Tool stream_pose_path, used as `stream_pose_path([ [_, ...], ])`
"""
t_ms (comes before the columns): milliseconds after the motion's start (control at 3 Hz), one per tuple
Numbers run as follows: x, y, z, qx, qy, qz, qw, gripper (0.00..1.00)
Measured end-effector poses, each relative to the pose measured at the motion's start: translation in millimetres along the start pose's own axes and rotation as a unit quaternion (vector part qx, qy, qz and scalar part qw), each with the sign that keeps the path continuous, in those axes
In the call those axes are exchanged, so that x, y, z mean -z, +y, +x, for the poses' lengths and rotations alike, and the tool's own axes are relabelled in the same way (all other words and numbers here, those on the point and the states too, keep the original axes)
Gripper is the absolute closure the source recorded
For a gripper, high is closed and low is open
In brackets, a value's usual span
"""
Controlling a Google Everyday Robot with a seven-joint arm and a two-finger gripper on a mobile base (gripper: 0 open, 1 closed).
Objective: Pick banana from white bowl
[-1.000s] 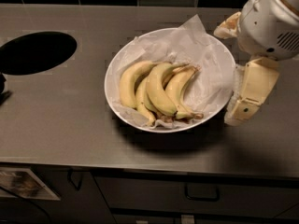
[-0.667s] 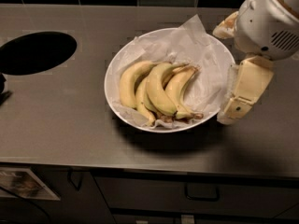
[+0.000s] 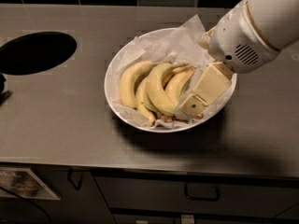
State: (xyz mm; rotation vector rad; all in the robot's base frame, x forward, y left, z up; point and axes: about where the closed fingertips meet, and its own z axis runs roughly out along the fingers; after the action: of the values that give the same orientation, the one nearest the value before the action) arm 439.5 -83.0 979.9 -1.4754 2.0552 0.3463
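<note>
Take light, soft, easily bruised yellow curved banana [image 3: 178, 85], lying mid-bowl in large glossy white paper-lined bowl [image 3: 110, 73], at firm mid-body; cream gripper [image 3: 189, 107] at bowl's 5 o'clock, fully open.

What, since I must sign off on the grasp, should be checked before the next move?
1. Target present: ok. A bunch of yellow bananas lies in the white bowl.
2. Tool placed: not yet. The tool is still above the bowl's right side, beside the rightmost banana.
3. Tool touching a banana: cannot tell.
4. Paper lining out of the way: cannot tell. It stands up at the far rim, close to the arm.
5. Bowl steady: ok. It sits flat on the grey counter, apart from the black oval hole.
</note>
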Motion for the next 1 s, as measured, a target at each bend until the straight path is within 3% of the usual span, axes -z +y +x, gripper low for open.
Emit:
stream_pose_path([
  [333,1.8,-6.9,-16.6,-0.004,-0.031,0.018,0.9993,0.00],
  [1000,1.3,-5.6,-19.9,-0.011,-0.028,0.022,0.9993,0.00],
])
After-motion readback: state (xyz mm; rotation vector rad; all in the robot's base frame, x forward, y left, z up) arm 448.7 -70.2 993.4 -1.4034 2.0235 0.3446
